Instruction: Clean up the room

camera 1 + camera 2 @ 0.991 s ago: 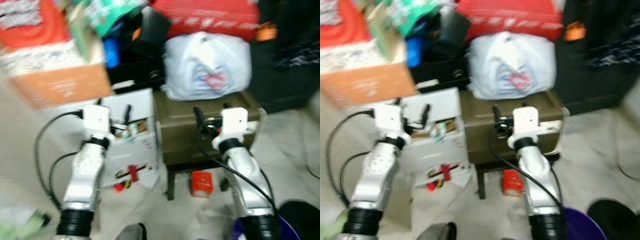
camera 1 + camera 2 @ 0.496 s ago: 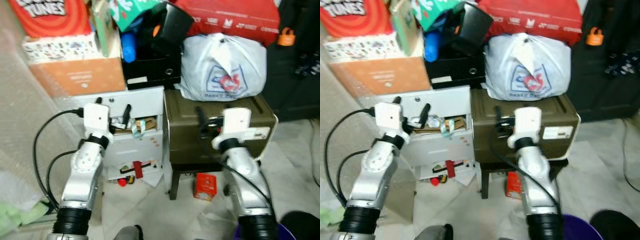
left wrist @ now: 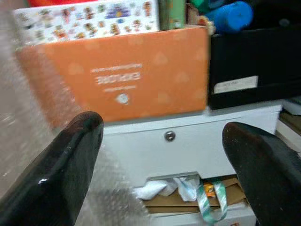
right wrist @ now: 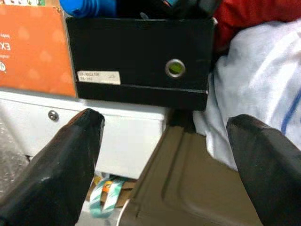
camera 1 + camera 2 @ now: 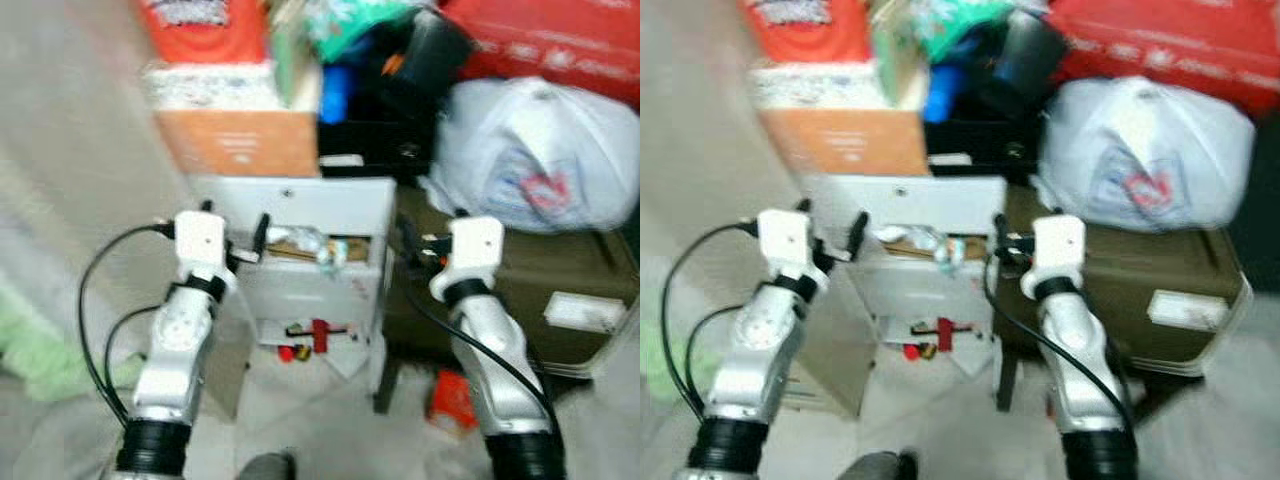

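A cluttered corner of the room lay ahead, somewhat blurred: a white drawer unit [image 5: 320,250] at centre frame, its drawer crammed with paper and scraps, with an orange box [image 5: 240,140] and a black box [image 4: 141,52] stacked above it. An olive case [image 5: 1120,300] stood just right of the unit, carrying a white plastic bag [image 5: 540,160]. Small red bits [image 5: 310,335] lay low in the unit, and a red packet [image 5: 452,398] sat on the floor at lower right. The left gripper [image 3: 162,155] and right gripper [image 4: 164,150] were both raised before the unit, fingers spread wide, grasping nothing.
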Tool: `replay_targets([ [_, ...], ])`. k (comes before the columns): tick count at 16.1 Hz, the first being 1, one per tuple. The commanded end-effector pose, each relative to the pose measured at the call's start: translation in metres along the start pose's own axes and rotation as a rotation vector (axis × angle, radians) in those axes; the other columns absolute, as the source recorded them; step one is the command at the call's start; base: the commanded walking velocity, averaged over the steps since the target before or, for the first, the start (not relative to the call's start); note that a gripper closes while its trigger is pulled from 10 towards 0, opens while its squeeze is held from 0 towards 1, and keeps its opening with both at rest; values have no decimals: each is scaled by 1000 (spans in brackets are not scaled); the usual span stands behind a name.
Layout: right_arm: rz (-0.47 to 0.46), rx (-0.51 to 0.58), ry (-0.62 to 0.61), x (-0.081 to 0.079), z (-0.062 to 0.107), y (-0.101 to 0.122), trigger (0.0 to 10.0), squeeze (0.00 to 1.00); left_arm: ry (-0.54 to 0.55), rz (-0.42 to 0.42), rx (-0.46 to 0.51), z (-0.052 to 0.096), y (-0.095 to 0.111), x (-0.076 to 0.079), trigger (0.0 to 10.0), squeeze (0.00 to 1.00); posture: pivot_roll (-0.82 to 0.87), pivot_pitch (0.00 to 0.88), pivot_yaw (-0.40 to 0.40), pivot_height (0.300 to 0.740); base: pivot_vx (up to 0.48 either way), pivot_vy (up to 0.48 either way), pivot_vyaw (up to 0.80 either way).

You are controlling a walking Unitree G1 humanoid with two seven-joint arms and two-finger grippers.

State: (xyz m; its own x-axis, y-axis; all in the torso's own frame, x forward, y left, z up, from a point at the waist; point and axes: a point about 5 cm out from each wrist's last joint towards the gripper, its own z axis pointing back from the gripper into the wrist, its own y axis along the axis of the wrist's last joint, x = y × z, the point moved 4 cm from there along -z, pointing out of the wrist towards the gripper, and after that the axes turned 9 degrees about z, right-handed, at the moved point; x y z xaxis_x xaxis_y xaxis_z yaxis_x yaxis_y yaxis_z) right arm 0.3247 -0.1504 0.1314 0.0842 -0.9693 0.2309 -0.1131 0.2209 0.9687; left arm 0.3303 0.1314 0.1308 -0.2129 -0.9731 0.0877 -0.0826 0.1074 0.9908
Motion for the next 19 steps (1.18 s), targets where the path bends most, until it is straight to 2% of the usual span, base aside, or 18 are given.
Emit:
replay_targets([
  [1,-15,15,15,-7,-3,5,10000,0,13,-15,-1,0,2,-8,10000,0,-51,0,18,740,0,0,800],
  [9,-10,16,16,-6,-5,5,10000,0,23,-7,-3,-1,2,-9,10000,0,-52,0,13,740,0,0,797],
  [13,-5,9,53,-10,-5,4,10000,0,65,9,-3,6,-1,-10,10000,0,-22,0,-36,740,0,0,783],
  [17,-2,26,126,-22,-17,10,10000,0,146,26,5,19,-4,-19,10000,0,22,0,-89,740,0,0,689],
  [19,-4,27,130,-24,-18,11,10000,0,151,27,4,20,-4,-20,10000,0,26,0,-89,740,0,0,622],
])
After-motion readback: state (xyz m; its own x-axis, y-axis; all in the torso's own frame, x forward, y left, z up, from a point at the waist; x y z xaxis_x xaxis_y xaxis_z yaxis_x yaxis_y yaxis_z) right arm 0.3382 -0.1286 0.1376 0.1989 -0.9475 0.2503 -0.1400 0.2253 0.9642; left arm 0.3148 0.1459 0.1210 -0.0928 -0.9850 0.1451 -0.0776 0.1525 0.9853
